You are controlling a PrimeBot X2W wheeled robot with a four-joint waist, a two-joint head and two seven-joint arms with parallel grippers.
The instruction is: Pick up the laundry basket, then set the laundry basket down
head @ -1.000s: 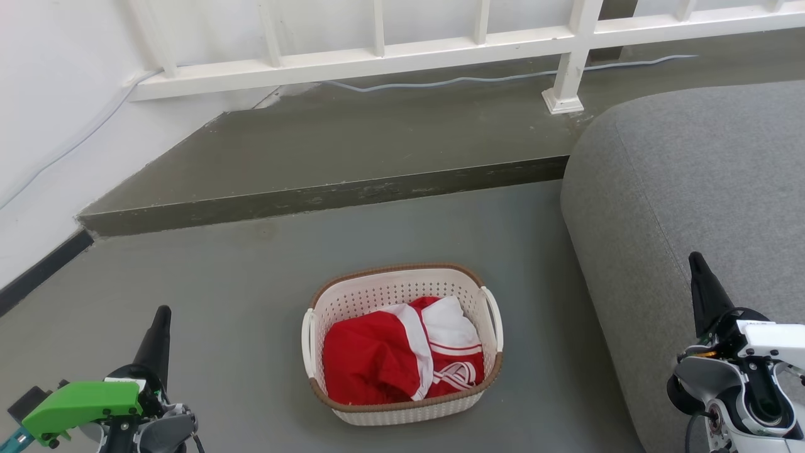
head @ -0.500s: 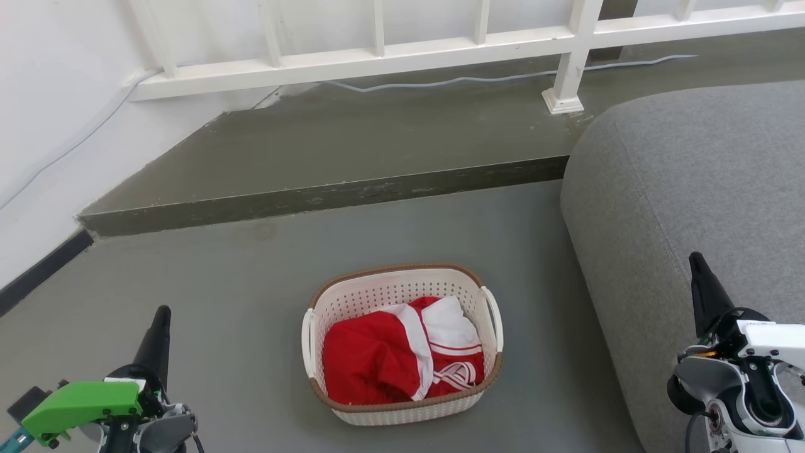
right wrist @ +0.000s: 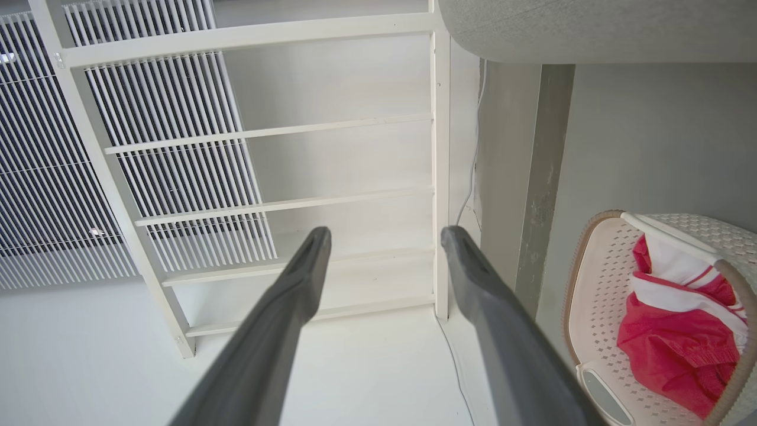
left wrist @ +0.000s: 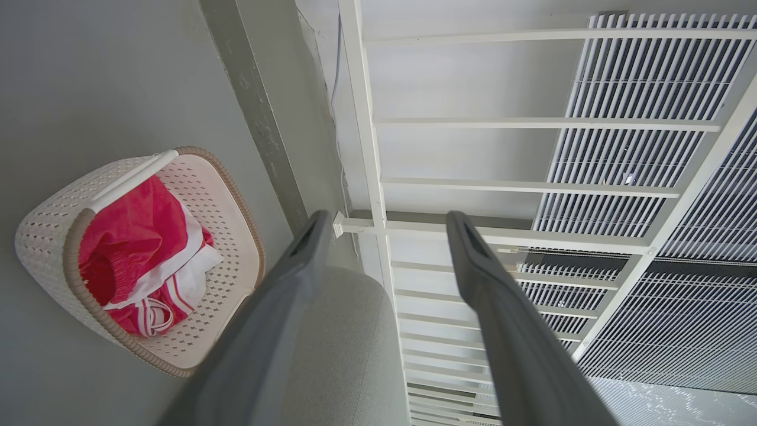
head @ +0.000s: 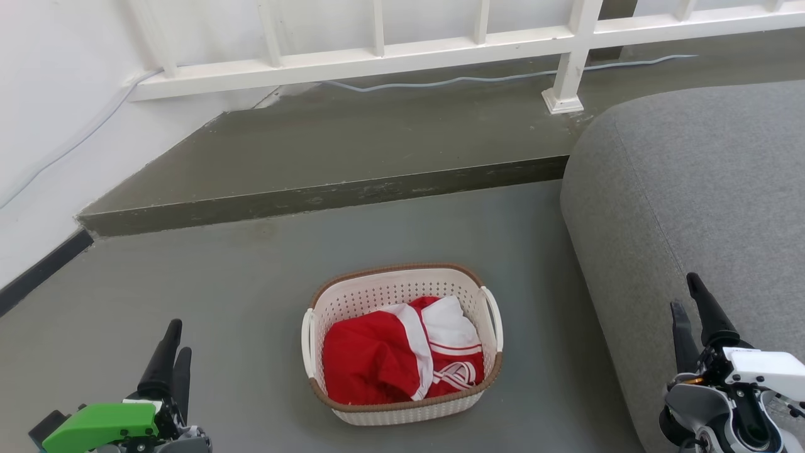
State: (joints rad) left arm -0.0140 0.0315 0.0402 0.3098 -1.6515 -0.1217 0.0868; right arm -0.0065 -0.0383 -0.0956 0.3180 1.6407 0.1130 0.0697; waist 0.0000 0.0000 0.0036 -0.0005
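Basket [head: 383,290] is sitting upright on the grey floor [head: 220,296], mid-scene, on the near side of the step [head: 327,195]. A red-and-white garment [head: 377,358] is lying bunched inside it, filling the near part; the far perforated wall is showing bare. White handles are standing out on its left and right sides, and a brown rim is running all round.

Left gripper [head: 178,340] is hanging at the near left, well apart from the basket, fingers pointing toward the far side. In the left wrist view its fingers [left wrist: 278,296] are standing spread with nothing between them: released.

Right gripper [head: 684,292] is hanging at the near right, showing in front of the grey sofa [head: 692,176], also well apart from the basket. In the right wrist view its fingers [right wrist: 287,307] are parted, with the background alone showing in the gap: released, grasping nothing.

Sofa is lying to the right of the basket, near it but not touching. Beyond the step a white railing [head: 377,60] is running across the far side, and a pale cable [head: 478,78] is trailing along the raised floor beneath it.

Both wrist views are catching the basket off to one side of the fingers, garment visible inside.
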